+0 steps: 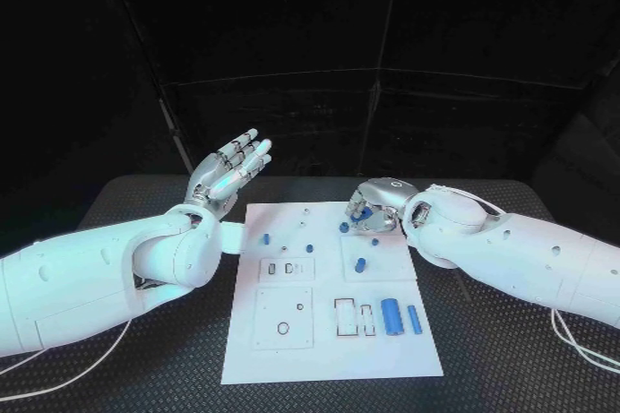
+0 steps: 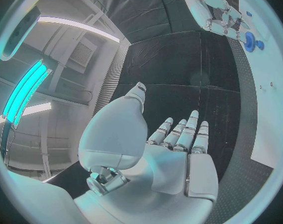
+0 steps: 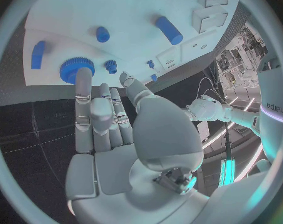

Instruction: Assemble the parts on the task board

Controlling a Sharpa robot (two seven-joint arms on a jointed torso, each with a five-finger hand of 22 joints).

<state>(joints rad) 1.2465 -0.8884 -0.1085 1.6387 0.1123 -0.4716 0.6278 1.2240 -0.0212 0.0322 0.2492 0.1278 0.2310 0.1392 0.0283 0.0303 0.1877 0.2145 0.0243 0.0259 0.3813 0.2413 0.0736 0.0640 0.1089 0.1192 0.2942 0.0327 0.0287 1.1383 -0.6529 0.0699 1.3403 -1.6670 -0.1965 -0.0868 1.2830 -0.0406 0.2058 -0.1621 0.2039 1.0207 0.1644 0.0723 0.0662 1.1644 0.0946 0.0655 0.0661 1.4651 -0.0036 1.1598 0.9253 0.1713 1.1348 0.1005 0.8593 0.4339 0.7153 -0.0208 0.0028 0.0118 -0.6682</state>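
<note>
We hold our left hand (image 1: 230,169) raised, palm facing inward, fingers spread; our right hand (image 1: 371,208) reaches down with fingers curled

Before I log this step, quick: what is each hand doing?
Left hand: open, raised off the table, holding nothing.
Right hand: partly closed, a fingertip at the blue gear, holding nothing.

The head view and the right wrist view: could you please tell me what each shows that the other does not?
Head view alone: the raised, open left hand beyond the white task board's far-left corner, and the two blue cylinders lying near the board's front right.

Right wrist view alone: a clear view of the toothed blue gear wheel, with a fingertip of the right hand at it.

Both: the board, small blue parts, the right hand at the far edge.
</note>
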